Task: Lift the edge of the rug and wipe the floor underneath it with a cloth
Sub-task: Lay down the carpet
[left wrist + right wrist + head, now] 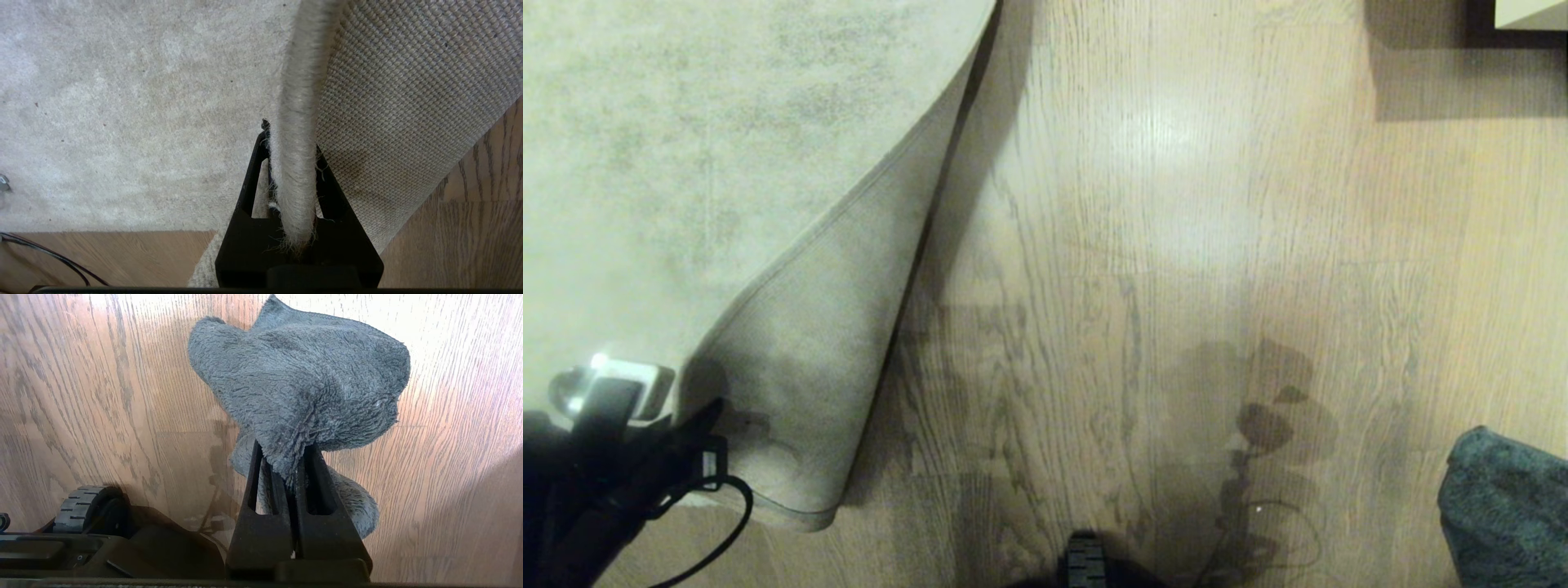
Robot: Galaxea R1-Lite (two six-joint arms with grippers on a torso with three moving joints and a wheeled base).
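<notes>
**Rug corner held up, cloth in the other grip**

Wood-grain floor (1176, 269) fills most of the head view, bare beside the rug (686, 163). Its near corner is folded over, tan backing up. The left gripper (292, 163) has its fingers clamped on the rug's bound edge, at the head view's lower left. The right gripper (286, 465) pinches the cloth (302, 384) above the floor, seemingly not touching it; the cloth shows at lower right.
</notes>
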